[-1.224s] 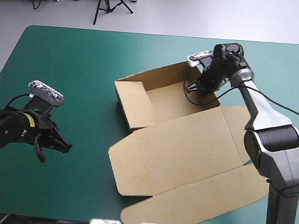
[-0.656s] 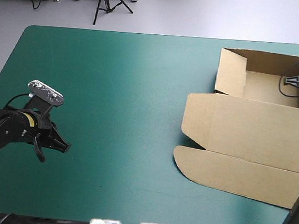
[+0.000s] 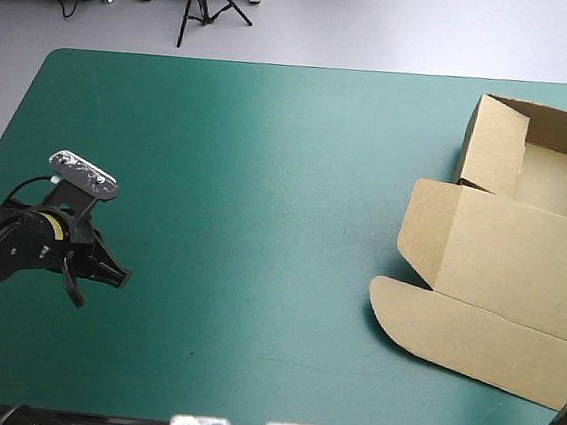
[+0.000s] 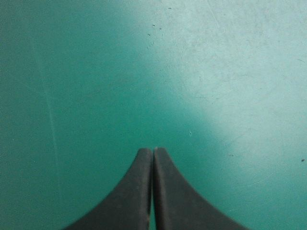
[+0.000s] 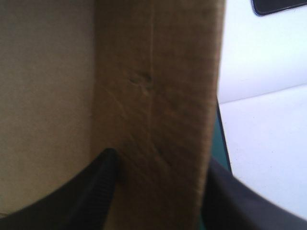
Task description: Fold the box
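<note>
Here the right fingers (image 5: 91,191) open around a raised wall (image 5: 158,96) of the brown box (image 3: 491,142), probably after steering the open tray with its lid (image 3: 510,254) lying flat, while the left fingers (image 4: 139,191), pressed together over bare counter (image 3: 267,171), idle well apart from it

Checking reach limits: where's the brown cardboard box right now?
High view: the brown cardboard box sits at the right edge of the teal-green table, its tray in the far corner; the right gripper is opening around one raised wall.
</note>
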Available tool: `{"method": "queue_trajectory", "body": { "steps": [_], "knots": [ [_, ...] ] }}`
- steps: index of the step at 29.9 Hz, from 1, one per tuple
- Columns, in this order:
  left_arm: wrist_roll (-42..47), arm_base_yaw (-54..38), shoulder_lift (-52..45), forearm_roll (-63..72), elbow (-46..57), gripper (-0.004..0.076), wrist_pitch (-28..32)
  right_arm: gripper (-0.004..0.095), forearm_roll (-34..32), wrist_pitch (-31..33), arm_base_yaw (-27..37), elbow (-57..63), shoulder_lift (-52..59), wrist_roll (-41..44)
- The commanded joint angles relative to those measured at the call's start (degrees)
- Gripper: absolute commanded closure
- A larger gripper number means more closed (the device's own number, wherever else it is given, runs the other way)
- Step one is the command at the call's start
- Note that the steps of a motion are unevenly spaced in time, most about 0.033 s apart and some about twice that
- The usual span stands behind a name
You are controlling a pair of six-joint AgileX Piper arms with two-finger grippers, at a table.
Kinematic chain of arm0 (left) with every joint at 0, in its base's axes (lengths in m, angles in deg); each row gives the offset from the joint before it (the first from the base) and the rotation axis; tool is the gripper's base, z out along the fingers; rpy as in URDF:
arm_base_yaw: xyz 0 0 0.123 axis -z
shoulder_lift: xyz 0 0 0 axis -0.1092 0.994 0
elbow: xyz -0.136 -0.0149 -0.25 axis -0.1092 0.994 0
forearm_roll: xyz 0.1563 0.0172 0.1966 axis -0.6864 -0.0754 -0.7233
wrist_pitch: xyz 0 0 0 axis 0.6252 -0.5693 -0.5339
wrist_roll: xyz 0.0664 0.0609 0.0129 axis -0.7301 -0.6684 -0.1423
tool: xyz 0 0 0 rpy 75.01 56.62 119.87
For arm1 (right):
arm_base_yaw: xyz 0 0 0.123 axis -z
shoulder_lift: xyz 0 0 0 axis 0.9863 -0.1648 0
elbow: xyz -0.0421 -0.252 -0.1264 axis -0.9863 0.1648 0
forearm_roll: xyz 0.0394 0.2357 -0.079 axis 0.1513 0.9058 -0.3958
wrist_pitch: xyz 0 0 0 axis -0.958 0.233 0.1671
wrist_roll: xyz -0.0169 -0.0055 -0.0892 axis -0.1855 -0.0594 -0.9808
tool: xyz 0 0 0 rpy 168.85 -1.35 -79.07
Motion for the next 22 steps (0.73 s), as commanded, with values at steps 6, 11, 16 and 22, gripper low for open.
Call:
{"method": "queue_trajectory", "body": {
  "steps": [6,11,16,22],
  "knots": [
    [0.62,0.09,-0.80,-0.47,-1.29,0.0731,1.14,0.0069,-4.25,-2.17,0.82,-2.32,5.94,1.79],
    [0.62,0.09,-0.80,-0.47,-1.29,0.0731,1.19,0.0129,2.43,-1.61,0.82,-6.08,10.88,1.79],
    [0.62,0.09,-0.80,-0.36,-1.29,0.0731,1.28,0.0336,19.17,1.22,0.27,-11.28,17.32,-1.95],
    [0.62,0.09,-0.80,-0.27,-1.29,0.0733,1.45,0.0792,24.38,1.22,-6.63,-11.08,25.33,-5.88]
  ]
}}
